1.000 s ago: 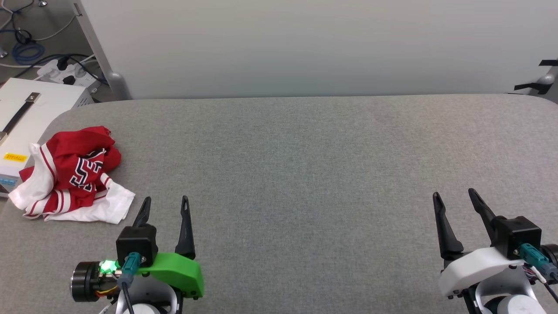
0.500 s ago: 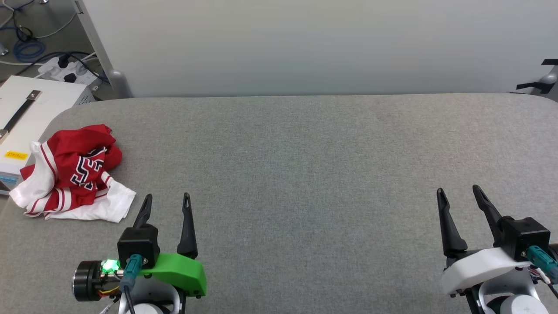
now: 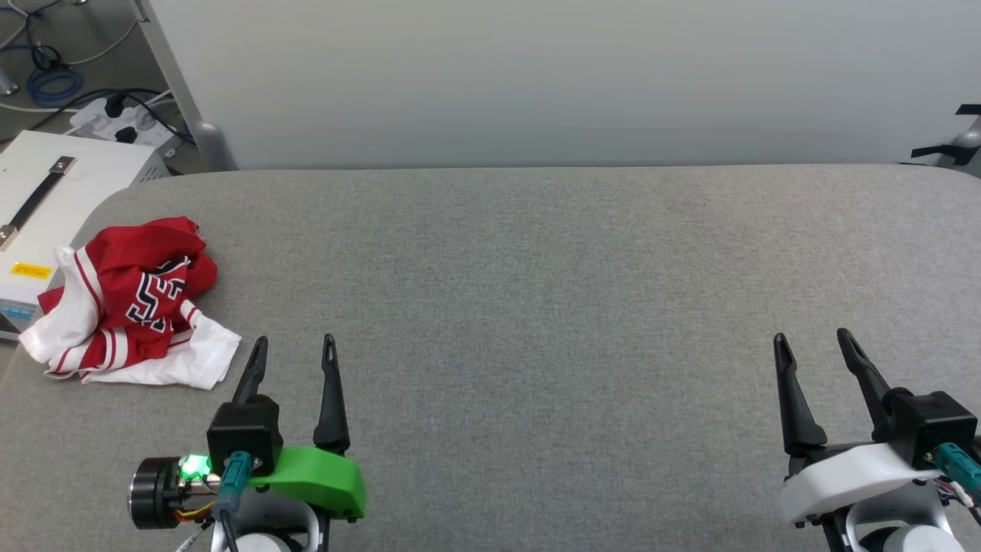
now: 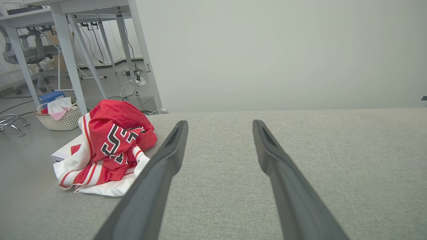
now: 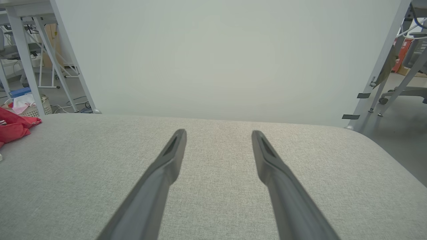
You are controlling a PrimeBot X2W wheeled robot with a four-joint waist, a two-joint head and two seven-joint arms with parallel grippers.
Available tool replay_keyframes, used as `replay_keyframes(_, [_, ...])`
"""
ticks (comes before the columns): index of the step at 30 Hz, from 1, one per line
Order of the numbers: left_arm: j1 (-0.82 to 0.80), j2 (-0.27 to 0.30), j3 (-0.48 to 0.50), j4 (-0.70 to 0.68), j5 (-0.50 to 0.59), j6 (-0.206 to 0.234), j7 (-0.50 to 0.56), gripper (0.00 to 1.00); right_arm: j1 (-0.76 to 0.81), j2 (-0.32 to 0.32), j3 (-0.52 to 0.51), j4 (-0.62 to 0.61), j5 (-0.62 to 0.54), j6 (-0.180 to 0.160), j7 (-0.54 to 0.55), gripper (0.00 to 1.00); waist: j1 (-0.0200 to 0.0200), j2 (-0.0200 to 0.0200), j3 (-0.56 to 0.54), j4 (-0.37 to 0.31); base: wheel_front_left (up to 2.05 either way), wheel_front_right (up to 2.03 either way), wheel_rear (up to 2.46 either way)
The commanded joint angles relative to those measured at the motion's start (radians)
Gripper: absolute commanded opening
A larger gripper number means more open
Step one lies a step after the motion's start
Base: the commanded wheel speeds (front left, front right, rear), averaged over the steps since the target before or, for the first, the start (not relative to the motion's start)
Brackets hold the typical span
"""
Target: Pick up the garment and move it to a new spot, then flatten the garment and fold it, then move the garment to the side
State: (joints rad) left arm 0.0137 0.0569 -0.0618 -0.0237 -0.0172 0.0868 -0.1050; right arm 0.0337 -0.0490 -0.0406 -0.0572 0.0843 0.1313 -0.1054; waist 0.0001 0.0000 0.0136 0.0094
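The garment (image 3: 130,303) lies crumpled in a heap at the left edge of the grey table (image 3: 536,291): red cloth, white sleeves, striped trim and black white-edged print. In the left wrist view the garment (image 4: 106,146) sits ahead and to the left of the fingers. My left gripper (image 3: 295,347) hovers open just right of the heap, apart from it, with nothing between its fingers. At the lower right my right gripper (image 3: 810,342) is open too and holds nothing. A red corner of the garment (image 5: 15,126) shows at the far left of the right wrist view.
A white box (image 3: 46,199) with a dark strap stands just off the table's left edge, beside the heap. Cables and a power strip (image 3: 115,123) lie on the floor behind it. A pale wall panel (image 3: 536,77) rises along the table's far edge. A basket (image 4: 61,116) sits on the floor.
The whole picture has drifted slightly, so the camera moved. The right gripper has held still. The garment lies as before.
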Motion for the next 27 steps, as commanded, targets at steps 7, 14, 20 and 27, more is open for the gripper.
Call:
replay_keyframes(7, [0.009,0.0,-0.008,-0.003,0.0,0.017,-0.022,1.0,0.018,-0.001,-0.006,-0.007,0.012,0.0,-0.024,1.0,-0.0001,0.0,-0.006,0.003,0.0,0.0,0.0])
replay_keyframes(14, [0.018,-0.001,-0.015,-0.005,-0.002,0.016,-0.037,1.0,0.027,-0.001,-0.005,-0.01,0.014,0.0,-0.038,1.0,-0.0001,0.0,-0.01,0.006,0.0,0.0,0.0])
replay_keyframes(20, [0.022,-0.001,-0.018,-0.005,-0.003,0.018,-0.049,1.0,0.032,-0.001,-0.006,-0.015,0.017,0.0,-0.05,1.0,-0.0001,0.0,-0.009,0.009,0.0,0.0,0.0])
replay_keyframes(27, [0.025,-0.003,-0.024,-0.006,-0.004,0.023,-0.063,1.0,0.038,-0.001,-0.006,-0.021,0.022,0.0,-0.064,1.0,-0.0001,0.0,-0.008,0.011,0.0,0.0,0.0])
